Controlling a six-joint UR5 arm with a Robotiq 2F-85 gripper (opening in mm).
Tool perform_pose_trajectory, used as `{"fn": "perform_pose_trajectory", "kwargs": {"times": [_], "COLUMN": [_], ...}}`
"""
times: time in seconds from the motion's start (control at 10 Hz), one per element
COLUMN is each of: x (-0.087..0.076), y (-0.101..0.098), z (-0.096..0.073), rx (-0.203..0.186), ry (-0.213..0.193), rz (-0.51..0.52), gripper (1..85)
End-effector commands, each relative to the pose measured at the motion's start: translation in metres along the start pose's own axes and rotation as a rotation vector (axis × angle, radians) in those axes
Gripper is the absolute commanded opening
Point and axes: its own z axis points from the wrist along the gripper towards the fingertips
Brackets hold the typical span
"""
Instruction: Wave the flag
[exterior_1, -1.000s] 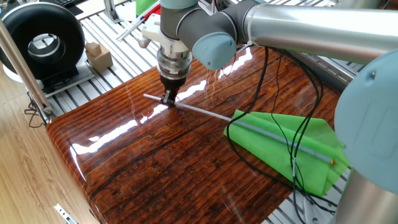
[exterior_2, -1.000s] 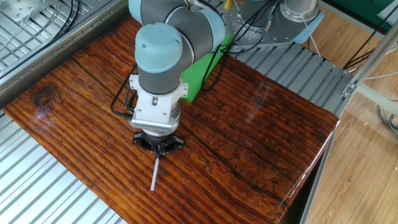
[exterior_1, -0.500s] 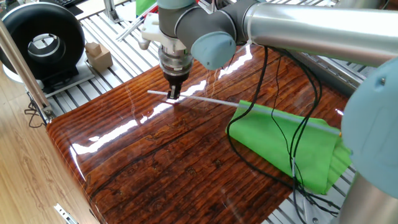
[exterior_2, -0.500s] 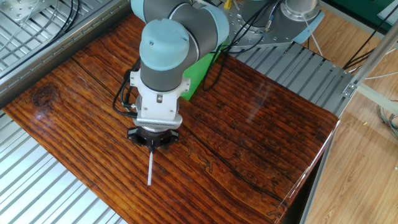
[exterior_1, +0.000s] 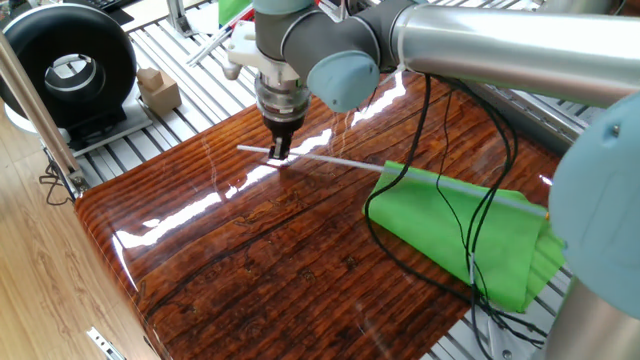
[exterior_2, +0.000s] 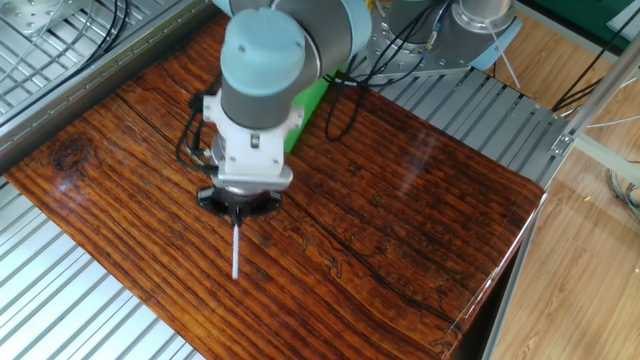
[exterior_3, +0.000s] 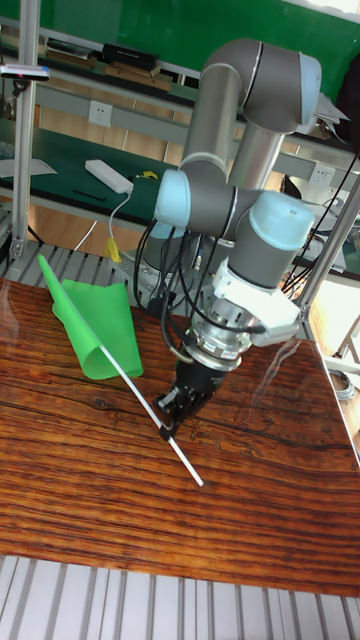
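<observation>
Where the rod crosses the table (exterior_1: 250, 250), we see the gripper (exterior_1: 279, 152) pinching the flag (exterior_1: 470, 235) near its bare end, fingers pressed together on the thin grey shaft. In one fixed view the long axis runs left to right from the gripper, the short free end poking left and the green cloth hanging at the right, over the table's far edge. The tall fixed view shows what that one hides: the flag (exterior_3: 95, 320) is tilted, its cloth end lifted up and to the left of the gripper (exterior_3: 172, 412), the bare end slanting down to the right, near the wood. In the other fixed view the arm covers most of it; we see only the rod's free end below the gripper (exterior_2: 236, 212) and a strip of green behind the arm. The cloth is bright green, loosely folded and creased. We cannot make out the tip's colour.
</observation>
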Motion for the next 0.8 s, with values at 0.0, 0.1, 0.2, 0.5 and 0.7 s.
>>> {"fn": "perform_pose_trajectory", "kwargs": {"times": [0.0, 0.1, 0.2, 0.5, 0.7], "x": [0.027, 0.036, 0.043, 0.062, 0.073], "y": [-0.008, -0.011, -0.013, -0.014, -0.011], "z": [-0.029, -0.038, -0.047, -0.062, -0.07], "rx": [-0.021, -0.017, -0.013, -0.002, 0.003], "ry": [0.047, 0.072, 0.093, 0.152, 0.19], "rz": [0.002, 0.003, 0.01, 0.045, 0.082], "gripper": [1.0, 1.0, 1.0, 1.0, 1.0]}}
